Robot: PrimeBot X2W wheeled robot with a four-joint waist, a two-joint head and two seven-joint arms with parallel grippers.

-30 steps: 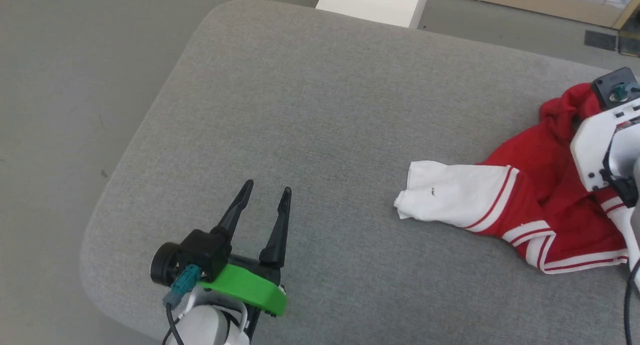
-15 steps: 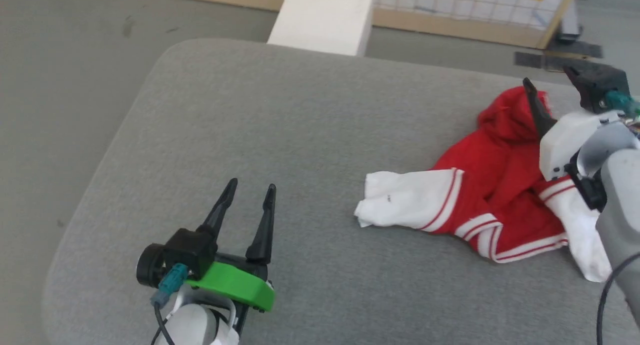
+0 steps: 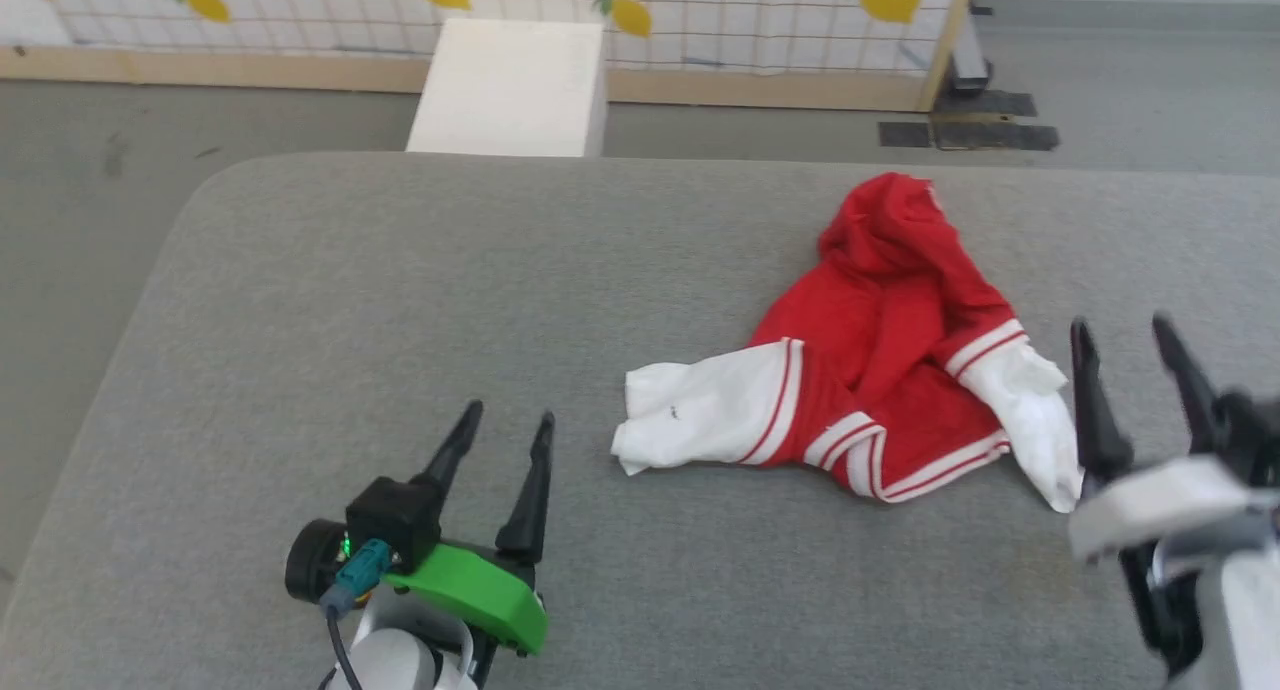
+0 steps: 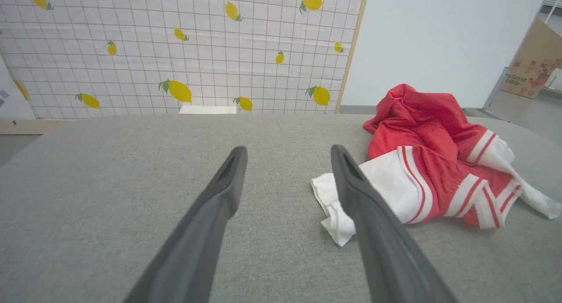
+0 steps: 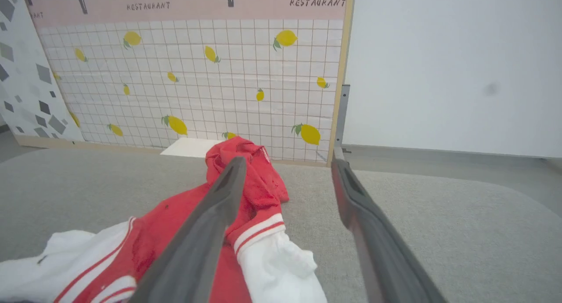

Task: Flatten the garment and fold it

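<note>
Two grippers hover spread over a grey pad (image 3: 400, 290) in the head view: the left gripper (image 3: 507, 415) low at left, the right gripper (image 3: 1120, 325), blurred, low at right, neither holding anything. The shirt (image 3: 880, 330) lies crumpled between them, nearer the right, one white sleeve (image 3: 700, 420) reaching left, the other toward the right gripper. A white box (image 3: 510, 85) and a lemon-print screen (image 3: 700, 10) stand beyond the pad. Left wrist view: fingers (image 4: 210, 215) apart, shirt to their right; the right finger overlaps the sleeve's edge, perhaps without touching. Right wrist view: fingers apart, the red heap showing behind the left one.
</note>
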